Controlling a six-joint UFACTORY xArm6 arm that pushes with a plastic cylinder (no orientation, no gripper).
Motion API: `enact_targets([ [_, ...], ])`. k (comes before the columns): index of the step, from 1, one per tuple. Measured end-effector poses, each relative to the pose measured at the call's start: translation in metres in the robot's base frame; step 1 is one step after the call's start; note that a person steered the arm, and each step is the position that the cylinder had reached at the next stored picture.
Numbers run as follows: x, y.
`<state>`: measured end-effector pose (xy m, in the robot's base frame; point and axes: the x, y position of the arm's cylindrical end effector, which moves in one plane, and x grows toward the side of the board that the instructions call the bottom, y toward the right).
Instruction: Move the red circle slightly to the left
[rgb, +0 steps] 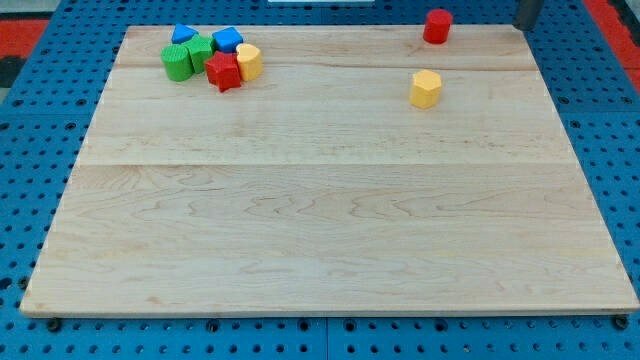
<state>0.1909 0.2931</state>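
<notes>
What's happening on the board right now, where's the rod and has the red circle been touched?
Nothing is in contact yet. My tip sits at the view's top right corner, off to the right of the red circle, with a clear gap between them. The red circle stands alone near the board's top edge, with a yellow hexagon block below it. The other blocks, including a red star, are clustered at the top left.

The desk is pale wood with fine grain lines running left to right, smooth and faintly sheened. Under it lies a blue pegboard, matt and dotted with holes. The red cylinder, yellow block and red star block look painted, smooth and softly glossy.
</notes>
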Motion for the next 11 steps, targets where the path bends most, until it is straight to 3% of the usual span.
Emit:
enact_targets([
  [1, 0.001, -0.067],
  [2, 0.034, -0.167],
  [3, 0.095, -0.193],
  [4, 0.047, -0.274],
  [5, 0.003, -0.288],
  [6, 0.001, -0.281],
  [7, 0.004, -0.233],
  [8, 0.045, -0.224],
  [9, 0.056, -0.153],
  [10, 0.003, -0.133],
  [11, 0.000, -0.135],
])
